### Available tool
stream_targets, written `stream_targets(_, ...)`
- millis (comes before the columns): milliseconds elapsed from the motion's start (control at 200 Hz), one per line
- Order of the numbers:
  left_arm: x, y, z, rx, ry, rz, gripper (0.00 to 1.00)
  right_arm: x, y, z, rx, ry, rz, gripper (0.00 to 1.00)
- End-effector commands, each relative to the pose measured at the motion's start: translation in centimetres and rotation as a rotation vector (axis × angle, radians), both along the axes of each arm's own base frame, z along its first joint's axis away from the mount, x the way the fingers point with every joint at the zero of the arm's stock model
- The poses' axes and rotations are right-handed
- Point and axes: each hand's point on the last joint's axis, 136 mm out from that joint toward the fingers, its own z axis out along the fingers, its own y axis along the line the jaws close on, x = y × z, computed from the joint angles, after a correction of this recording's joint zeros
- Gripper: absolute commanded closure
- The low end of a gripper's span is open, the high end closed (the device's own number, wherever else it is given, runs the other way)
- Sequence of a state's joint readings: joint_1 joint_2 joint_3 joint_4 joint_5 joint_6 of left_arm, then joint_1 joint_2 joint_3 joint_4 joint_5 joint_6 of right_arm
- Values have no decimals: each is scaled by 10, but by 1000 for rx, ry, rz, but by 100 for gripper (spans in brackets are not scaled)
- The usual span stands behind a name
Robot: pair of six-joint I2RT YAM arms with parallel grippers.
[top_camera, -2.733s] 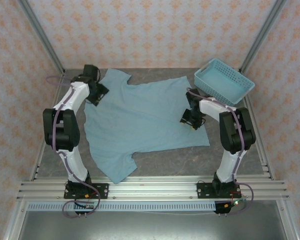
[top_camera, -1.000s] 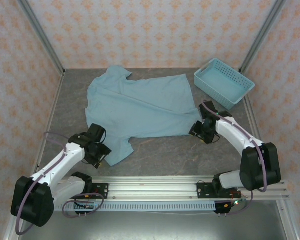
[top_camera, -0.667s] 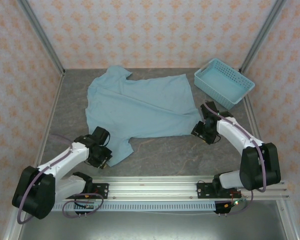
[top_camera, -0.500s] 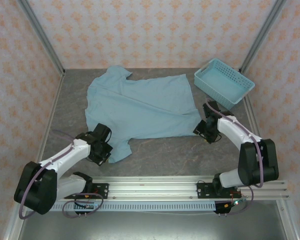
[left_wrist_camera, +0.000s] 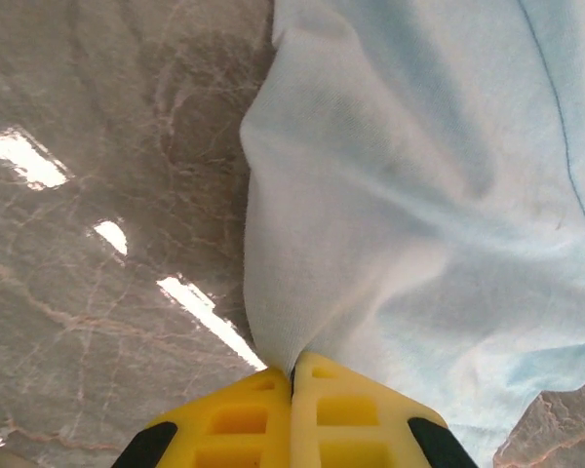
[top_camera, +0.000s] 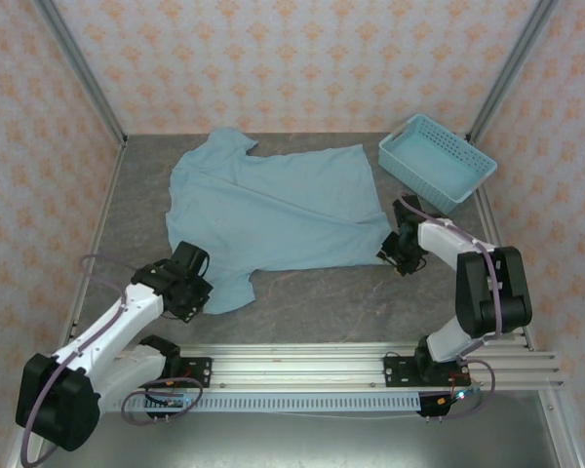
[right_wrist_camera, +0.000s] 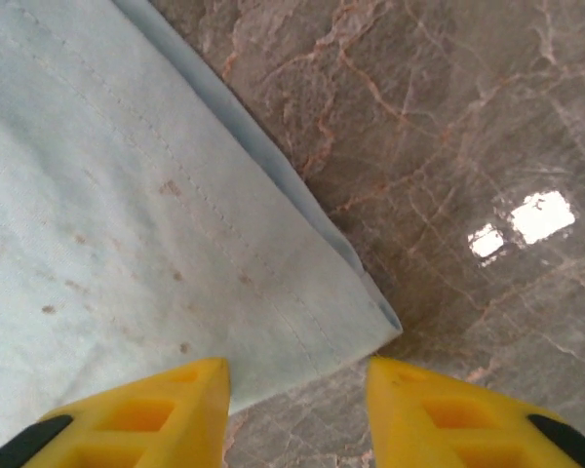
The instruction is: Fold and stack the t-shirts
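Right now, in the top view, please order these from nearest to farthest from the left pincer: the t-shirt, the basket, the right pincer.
From the left pincer:
1. t-shirt, its near sleeve pinched in that pincer.
2. right pincer, across at the shirt's right hem corner.
3. basket, in the far right corner.

White-shelled left arm [top_camera: 117, 327] and white-shelled right arm [top_camera: 447, 242], black at the joints, trail thin purple cables [top_camera: 125, 411]. Left pincer [left_wrist_camera: 292, 375] and right pincer [right_wrist_camera: 297, 375] end in yellow plastic fingers [right_wrist_camera: 175, 409] with square recesses.
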State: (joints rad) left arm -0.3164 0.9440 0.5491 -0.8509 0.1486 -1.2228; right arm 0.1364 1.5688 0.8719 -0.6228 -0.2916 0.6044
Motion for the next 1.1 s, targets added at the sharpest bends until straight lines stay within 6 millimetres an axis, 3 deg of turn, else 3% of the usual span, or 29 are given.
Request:
stream_targets(0,-23,11,7,50,60,-14,100,8,-5,-4,-28,-9,-17,69)
stream_targets(150,-33,24,18,99,56,-3,100,-4,-2,-5,-6,10,-27,86)
stream_targets(325,-38,38,33,158,33,49,100,-37,4,5,11,30,-32,100)
stream_targets(535,-44,61,70,244,-39,110,100,-82,32,17,22,107,70,100)
stream_targets(646,-46,58,65,229,-22,108,100,-96,31,15,-8,127,80,100)
stream_targets(761,-48,54,56,202,-8,116,100,-96,26,15,-28,118,73,100)
stream_targets(861,-36,52,63,202,-63,106,100,-90,26,22,-32,86,63,100)
stream_targets(1096,25,34,95,210,-180,-8,100,-70,26,46,-40,17,28,100)
